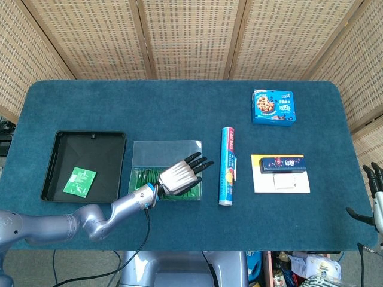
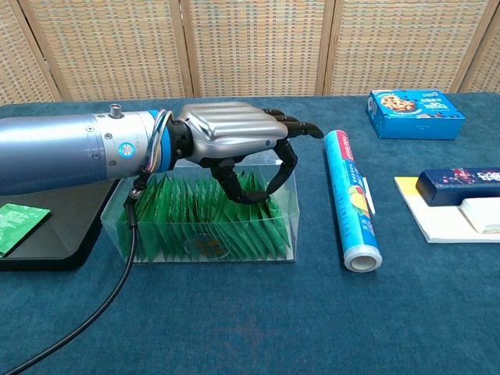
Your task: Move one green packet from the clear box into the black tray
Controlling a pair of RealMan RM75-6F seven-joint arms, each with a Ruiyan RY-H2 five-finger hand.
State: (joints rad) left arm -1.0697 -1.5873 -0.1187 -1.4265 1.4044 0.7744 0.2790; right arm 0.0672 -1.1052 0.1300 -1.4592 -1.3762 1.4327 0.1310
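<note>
The clear box (image 1: 164,149) stands in the middle of the blue table, filled with upright green packets (image 2: 187,223). My left hand (image 2: 230,137) hovers over the box's right half with its fingers curved down into the row. Thumb and a finger pinch one green packet (image 2: 250,186), which stands among the others. Left of the box lies the black tray (image 1: 90,146), holding one green packet (image 1: 79,181). My right hand (image 1: 372,194) hangs off the table's right edge, fingers apart and holding nothing.
A blue foil roll (image 1: 226,165) lies just right of the clear box. A blue cookie box (image 1: 273,107) sits at the back right. A dark blue box (image 1: 281,162) rests on a white pad. A black cable (image 2: 117,289) trails from my left wrist.
</note>
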